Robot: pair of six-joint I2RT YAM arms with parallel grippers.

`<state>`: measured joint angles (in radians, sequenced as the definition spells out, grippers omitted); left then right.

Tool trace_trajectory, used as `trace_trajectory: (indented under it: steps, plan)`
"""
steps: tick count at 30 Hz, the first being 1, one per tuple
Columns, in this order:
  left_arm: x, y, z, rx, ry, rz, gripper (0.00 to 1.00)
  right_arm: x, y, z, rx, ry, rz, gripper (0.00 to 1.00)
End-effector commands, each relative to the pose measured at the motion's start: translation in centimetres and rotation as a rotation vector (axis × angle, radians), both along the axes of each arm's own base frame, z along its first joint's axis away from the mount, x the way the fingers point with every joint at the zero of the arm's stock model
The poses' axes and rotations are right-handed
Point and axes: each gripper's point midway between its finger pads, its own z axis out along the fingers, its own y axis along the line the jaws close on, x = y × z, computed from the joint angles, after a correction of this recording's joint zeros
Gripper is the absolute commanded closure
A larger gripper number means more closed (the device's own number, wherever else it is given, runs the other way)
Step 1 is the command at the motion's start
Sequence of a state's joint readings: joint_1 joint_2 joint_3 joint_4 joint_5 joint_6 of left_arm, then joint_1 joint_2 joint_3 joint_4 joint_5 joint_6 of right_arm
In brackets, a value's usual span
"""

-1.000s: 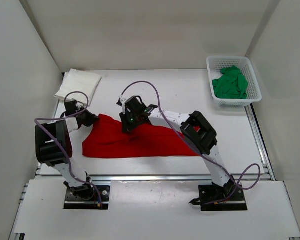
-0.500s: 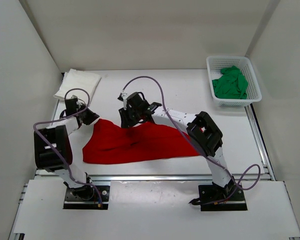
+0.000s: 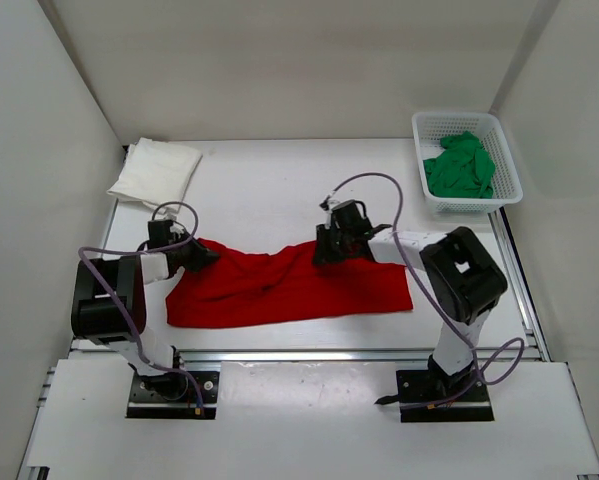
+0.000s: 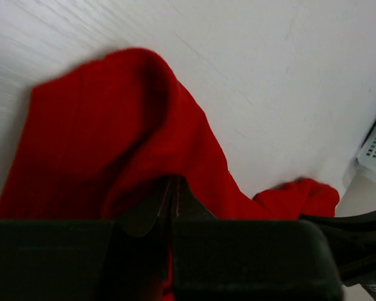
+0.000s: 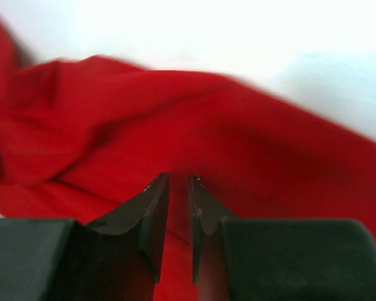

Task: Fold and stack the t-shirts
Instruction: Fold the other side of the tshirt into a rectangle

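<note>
Between the two grippers, seen from above, the red t-shirt (image 3: pixel 289 290) lies as a wrinkled band on the table (image 3: pixel 269 190). The left gripper (image 3: pixel 201 257) is at its far-left corner and the right gripper (image 3: pixel 324 252) sits on its far edge, right of the middle. The likely trouble is that only one side looks properly caught. A pull by the left arm alone would bunch the cloth rather than lay a straight fold, and a right-hand pinch on too thin a ridge could slip off. Beyond the left gripper lies the folded white t-shirt (image 3: pixel 156 170). Well past the right gripper, the green t-shirt (image 3: pixel 461 165) sits crumpled in the basket (image 3: pixel 454 116).

From the left wrist, the jaws are all but together, with red cloth nipped between them. The rest of the shirt humps up just ahead of the tips.

From the right wrist, the jaws stand a narrow slit apart over the red cloth, which fills the view ahead. No fold is visibly caught between them.
</note>
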<state>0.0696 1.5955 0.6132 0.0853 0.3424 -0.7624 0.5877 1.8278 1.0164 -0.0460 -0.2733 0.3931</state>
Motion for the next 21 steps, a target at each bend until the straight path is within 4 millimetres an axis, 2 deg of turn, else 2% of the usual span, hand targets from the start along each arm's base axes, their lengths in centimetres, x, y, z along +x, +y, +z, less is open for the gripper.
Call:
trace_trajectory:
  steps: [1,2,5,8,10,12,14,16,17,19,21]
  plan:
    - [0.4,0.8,-0.1,-0.062,-0.005,0.033,0.9,2.9,-1.9,3.0,0.106,-0.108,-0.097,0.82]
    - [0.3,1.1,-0.6,-0.069,0.009,0.045,0.9,3.0,-2.3,3.5,0.116,-0.125,-0.106,0.8]
    - [0.8,3.2,-0.9,-0.046,0.012,0.116,0.9,3.9,-5.1,2.6,0.092,-0.106,-0.182,0.79]
    - [2.2,5.1,-0.2,-0.034,-0.012,0.178,0.91,4.6,-7.8,0.2,0.048,-0.042,-0.259,0.84]
    - [3.8,6.1,1.1,-0.025,-0.047,0.2,0.9,5.2,-9.9,-0.6,0.038,-0.019,-0.333,0.86]
    - [4.9,6.6,1.8,-0.02,-0.067,0.209,0.9,5.4,-11.5,-1.3,0.026,-0.002,-0.385,0.86]
    - [5.9,6.8,1.9,-0.012,-0.07,0.213,0.89,5.4,-12.5,-1.0,0.023,-0.004,-0.425,0.87]
    - [7.2,7.2,2.8,-0.02,-0.095,0.215,0.9,5.4,-13.1,-0.7,0.017,-0.015,-0.446,0.86]
    - [7.2,6.8,2.6,-0.018,-0.084,0.21,0.9,5.5,-13.5,-0.4,0.019,-0.019,-0.456,0.87]
    - [7.6,7.2,3.3,-0.032,-0.104,0.218,0.9,5.9,-12.8,1.0,0.049,-0.046,-0.448,0.85]
    - [7.4,6.7,4.3,-0.079,-0.128,0.219,0.9,5.9,-11.6,2.7,0.075,-0.074,-0.413,0.81]
